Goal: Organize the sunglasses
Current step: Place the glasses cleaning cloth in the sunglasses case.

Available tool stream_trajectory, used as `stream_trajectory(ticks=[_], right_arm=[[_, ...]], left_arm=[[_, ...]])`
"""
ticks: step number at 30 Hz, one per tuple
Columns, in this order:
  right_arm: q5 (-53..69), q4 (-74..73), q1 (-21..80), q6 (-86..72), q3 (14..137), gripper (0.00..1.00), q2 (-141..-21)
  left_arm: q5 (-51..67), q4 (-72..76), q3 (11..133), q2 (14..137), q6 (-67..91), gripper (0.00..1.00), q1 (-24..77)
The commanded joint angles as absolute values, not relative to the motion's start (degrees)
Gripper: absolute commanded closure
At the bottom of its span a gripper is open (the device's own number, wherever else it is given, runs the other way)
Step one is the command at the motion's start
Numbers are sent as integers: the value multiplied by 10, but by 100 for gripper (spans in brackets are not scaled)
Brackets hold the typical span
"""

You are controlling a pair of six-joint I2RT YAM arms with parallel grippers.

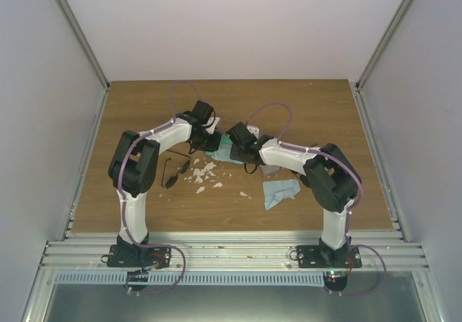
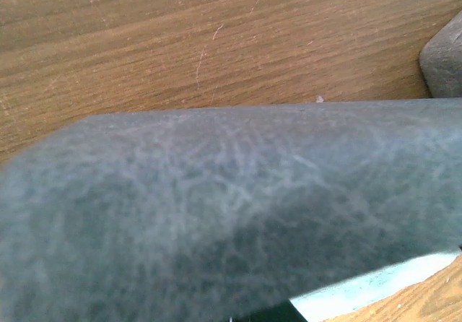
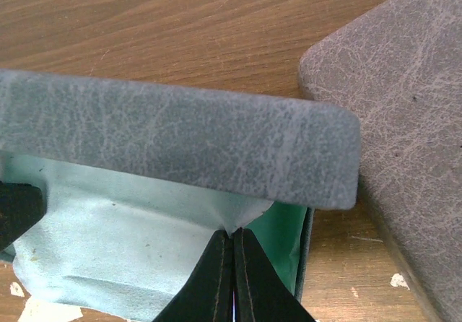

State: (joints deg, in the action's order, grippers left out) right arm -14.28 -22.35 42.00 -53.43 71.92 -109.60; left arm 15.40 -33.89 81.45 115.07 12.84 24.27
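One pair of sunglasses (image 1: 175, 172), thin dark frame with dark rounded lenses, lies on the wood just right of my left arm's elbow. My right gripper (image 3: 232, 232) is shut on a corner of a light-blue cloth (image 3: 130, 250). That cloth lies in an open blue-grey case (image 3: 173, 145) with green lining (image 3: 285, 242). My left gripper (image 1: 211, 141) is right at the same case. Its lid (image 2: 216, 214) fills the left wrist view and hides the fingers. Whether that gripper holds the lid does not show. Both grippers nearly meet at the table's centre.
A closed grey case (image 3: 404, 156) lies just right of the open one. A second light-blue cloth (image 1: 280, 190) is crumpled in front of my right arm. White paper scraps (image 1: 206, 172) are scattered beside the sunglasses.
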Motion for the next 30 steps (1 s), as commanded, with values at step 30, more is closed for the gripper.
stream_trajectory(ticks=[30], right_arm=[[-166, -230, 411, -509, 728, 77, -1089]], left_arm=[[104, -388, 870, 1140, 146, 71, 238]])
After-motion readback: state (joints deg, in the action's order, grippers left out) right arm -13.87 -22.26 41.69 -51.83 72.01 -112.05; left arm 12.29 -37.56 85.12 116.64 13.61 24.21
